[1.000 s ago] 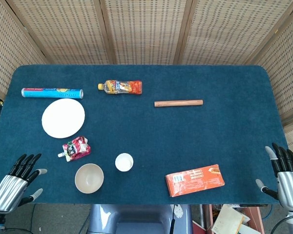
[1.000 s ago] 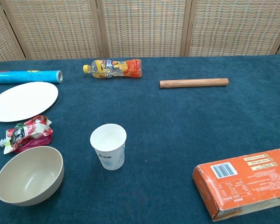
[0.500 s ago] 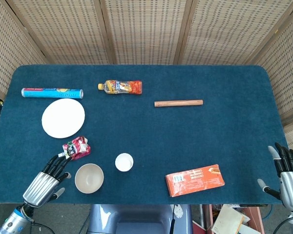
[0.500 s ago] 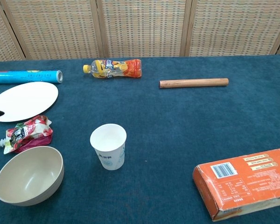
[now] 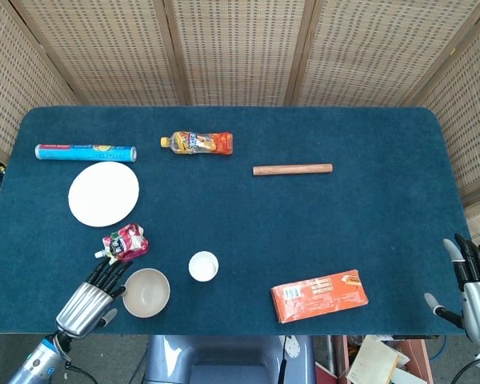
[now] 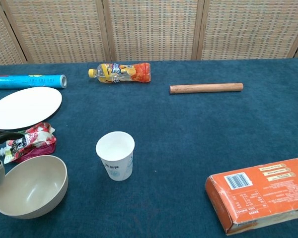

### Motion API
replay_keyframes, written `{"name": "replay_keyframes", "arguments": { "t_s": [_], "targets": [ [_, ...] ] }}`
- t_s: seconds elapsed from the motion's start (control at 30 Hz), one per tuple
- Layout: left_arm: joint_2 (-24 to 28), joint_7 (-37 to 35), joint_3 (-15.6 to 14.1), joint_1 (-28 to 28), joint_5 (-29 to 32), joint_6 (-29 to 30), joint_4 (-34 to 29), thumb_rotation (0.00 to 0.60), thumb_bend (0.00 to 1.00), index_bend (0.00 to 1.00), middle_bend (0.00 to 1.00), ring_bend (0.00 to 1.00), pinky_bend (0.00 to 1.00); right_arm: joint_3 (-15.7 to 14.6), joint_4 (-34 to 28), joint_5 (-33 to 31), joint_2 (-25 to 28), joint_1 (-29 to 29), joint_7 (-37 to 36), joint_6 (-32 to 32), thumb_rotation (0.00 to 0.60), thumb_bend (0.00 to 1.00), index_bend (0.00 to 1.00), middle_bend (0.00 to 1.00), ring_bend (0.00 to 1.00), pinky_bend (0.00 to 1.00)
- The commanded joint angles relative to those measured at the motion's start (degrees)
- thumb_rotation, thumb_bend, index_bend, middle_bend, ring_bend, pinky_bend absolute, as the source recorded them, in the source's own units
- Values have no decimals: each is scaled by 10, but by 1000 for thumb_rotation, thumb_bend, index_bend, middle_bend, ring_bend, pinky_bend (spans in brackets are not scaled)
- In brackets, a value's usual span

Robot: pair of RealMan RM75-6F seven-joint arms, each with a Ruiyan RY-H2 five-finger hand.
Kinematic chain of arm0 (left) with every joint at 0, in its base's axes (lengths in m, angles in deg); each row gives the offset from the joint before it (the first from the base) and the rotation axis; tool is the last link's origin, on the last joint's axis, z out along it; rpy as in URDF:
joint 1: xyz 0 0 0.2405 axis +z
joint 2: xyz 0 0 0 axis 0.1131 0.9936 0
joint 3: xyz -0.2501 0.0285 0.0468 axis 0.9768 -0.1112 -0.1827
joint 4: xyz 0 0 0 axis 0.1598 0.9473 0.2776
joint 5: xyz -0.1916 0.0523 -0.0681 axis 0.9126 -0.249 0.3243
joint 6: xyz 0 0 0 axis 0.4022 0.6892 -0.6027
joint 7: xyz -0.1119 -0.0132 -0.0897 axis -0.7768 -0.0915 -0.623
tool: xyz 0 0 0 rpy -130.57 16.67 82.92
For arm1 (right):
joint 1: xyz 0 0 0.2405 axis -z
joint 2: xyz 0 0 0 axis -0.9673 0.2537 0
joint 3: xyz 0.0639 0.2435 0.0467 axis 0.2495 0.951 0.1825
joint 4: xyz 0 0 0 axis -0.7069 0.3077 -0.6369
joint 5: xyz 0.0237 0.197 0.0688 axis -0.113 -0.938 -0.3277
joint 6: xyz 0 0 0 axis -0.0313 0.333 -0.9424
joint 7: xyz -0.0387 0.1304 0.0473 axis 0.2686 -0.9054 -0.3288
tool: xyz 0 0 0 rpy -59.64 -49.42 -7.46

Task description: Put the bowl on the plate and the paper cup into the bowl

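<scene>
1. The left hand [image 5: 88,300] has come in from the table's front-left corner over the last second and now sits just beside the bowl [image 5: 146,292], on its left. Its fingers are apart and hold nothing. In the chest view a thumb tip shows at the bowl's left rim, though I cannot tell whether it touches.
2. The right hand [image 5: 474,282] has drifted slightly back off the front-right corner. It is spread and holds nothing.
3. The bowl has not moved. It stands upright near the front edge, left of centre, between the left hand and the cup [image 5: 203,266].
4. The plate [image 5: 103,194] lies bare toward the left edge, beyond a red pouch [image 5: 125,242] that sits between it and the bowl.
5. The cup stands upright just right of the bowl, apart from it.
6. Judgement: the reach for the bowl is nearly done and the grasp comes next. Neither placement has begun. Carrying the bowl to the plate means clearing the pouch.
</scene>
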Motion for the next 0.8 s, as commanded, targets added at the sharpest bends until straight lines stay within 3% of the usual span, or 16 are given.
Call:
{"name": "replay_keyframes", "arguments": {
  "t_s": [0.03,0.8],
  "targets": [
    [-6,4,1,-4,3,-5,4,600,265,450,0,0,0,0,0,0,0,0,0,0,600,169,0,0,0,0],
    [-60,37,7,-20,1,5,50,600,319,658,0,0,0,0,0,3,2,2,-7,3,600,169,0,0,0,0]
  ]
}}
